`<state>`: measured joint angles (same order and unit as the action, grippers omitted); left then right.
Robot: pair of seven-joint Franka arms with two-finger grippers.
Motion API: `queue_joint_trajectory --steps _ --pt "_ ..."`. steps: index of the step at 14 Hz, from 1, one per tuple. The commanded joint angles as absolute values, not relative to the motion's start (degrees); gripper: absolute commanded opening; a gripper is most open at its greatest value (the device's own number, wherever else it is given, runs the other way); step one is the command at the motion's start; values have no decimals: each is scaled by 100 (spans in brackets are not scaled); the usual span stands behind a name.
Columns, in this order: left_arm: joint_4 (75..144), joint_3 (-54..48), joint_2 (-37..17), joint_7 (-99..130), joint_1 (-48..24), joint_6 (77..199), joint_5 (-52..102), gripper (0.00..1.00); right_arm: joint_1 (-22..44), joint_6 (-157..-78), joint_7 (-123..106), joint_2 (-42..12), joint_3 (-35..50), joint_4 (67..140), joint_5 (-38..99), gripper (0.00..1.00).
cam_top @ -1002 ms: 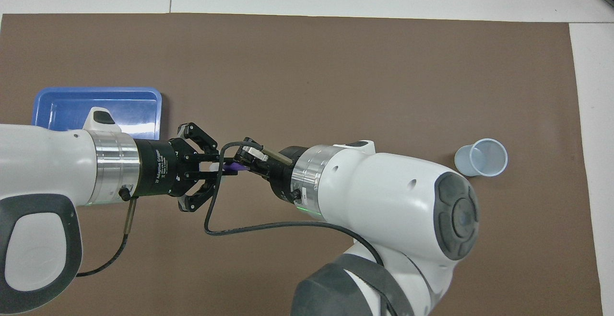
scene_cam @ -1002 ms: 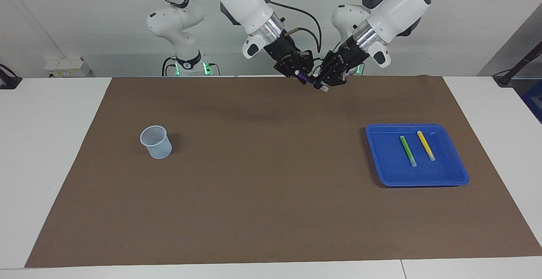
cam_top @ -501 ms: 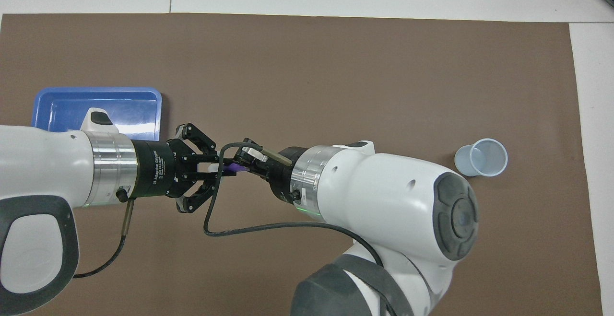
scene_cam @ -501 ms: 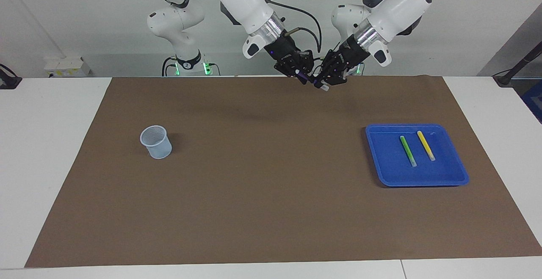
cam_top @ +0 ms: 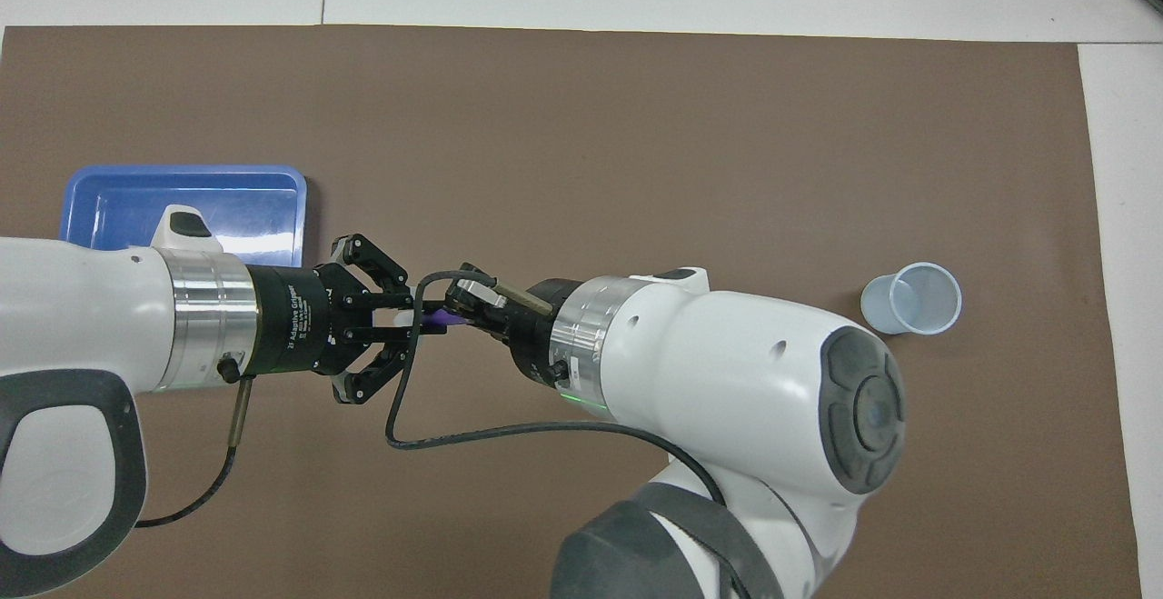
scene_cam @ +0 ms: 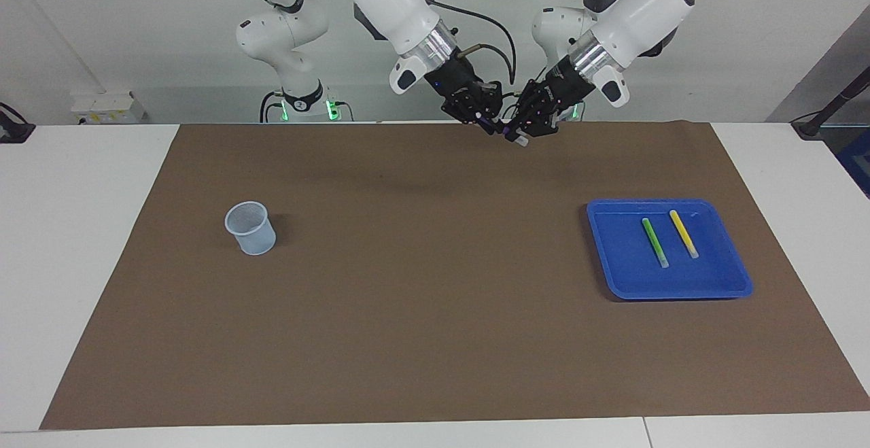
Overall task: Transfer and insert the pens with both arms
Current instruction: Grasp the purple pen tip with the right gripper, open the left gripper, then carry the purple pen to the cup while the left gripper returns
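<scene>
Since a second ago, the left arm's black two-finger gripper point(cam_top: 400, 319) has stayed in place toward frame left in the overhead view, jaws spread wide around the whitish end of the slim purple marker pen point(cam_top: 442, 316). Right arm's black gripper point(cam_top: 472, 306) is clamped on that pen, mid-frame above the brown mat point(scene_cam: 421, 285). Bright green pen point(scene_cam: 655, 242) and yellow pen point(scene_cam: 683, 233) lie in the blue plastic tray point(scene_cam: 618, 278), right of frame in the facing view.

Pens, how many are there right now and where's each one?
3. The green pen and the yellow pen lie side by side in the blue tray. The purple pen is up between the left tool and the right tool.
</scene>
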<state>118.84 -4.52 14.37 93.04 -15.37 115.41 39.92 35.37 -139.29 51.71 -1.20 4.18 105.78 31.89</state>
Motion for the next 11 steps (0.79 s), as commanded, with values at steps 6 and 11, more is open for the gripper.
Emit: queue_joint_trajectory --steps 6,11 --pt "12094 -457 1644 9343 -1485 11505 4060 70 3533 -13860 5080 -44 413 10608 3313 0" --pt "12120 -457 1652 9422 -1477 11531 4052 74 3411 -13475 4555 -26 404 10608 3313 0"
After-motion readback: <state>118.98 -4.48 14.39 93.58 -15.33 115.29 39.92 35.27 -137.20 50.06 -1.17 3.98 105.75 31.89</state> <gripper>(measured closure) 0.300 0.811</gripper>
